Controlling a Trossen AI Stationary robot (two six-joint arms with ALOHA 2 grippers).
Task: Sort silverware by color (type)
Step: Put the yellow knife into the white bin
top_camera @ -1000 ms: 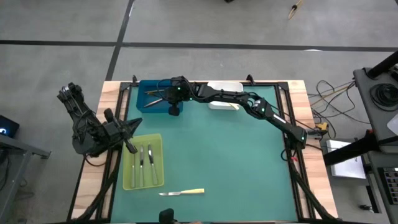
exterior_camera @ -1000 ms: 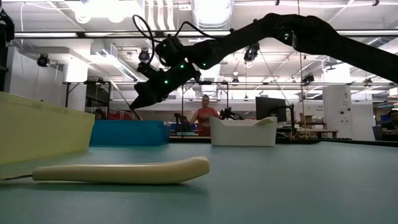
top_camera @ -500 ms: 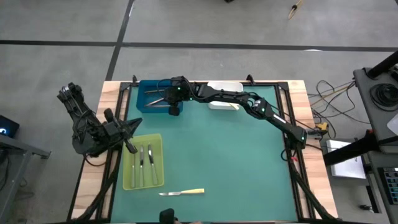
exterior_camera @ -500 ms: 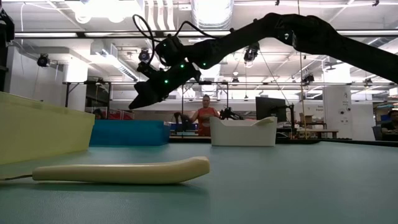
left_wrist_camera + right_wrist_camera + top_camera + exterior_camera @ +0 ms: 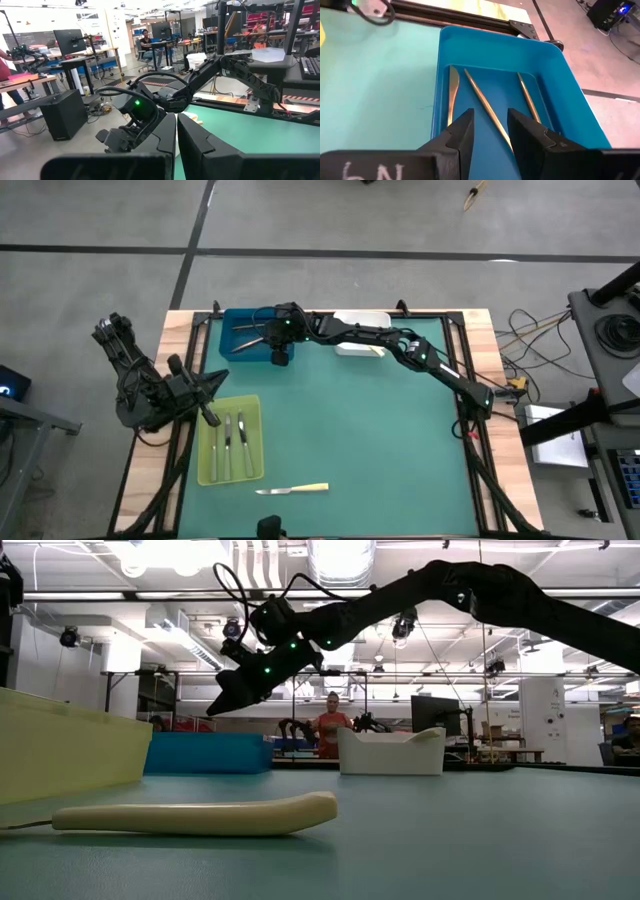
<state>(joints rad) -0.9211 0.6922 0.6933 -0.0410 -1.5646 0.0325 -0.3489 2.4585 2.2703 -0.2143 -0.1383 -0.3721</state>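
Three trays, eight utensils counted, right arm over the blue one
Blue tray (image 5: 470, 55) at far left holds three gold-toned utensils (image 5: 487, 111), directly below the right gripper (image 5: 489, 131), whose fingers stand apart and empty; the yellow-green tray (image 5: 229, 439) holds three knives (image 5: 228, 436); one yellow-handled knife (image 5: 292, 490) lies on the near mat; white tray (image 5: 361, 333) far centre holds one utensil; left gripper (image 5: 176, 150) rests closed at left

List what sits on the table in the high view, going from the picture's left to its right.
Left gripper, shut, at the table's left edge → yellow-green tray → blue tray with the open right gripper above it → pale-handled knife on the mat → white tray.
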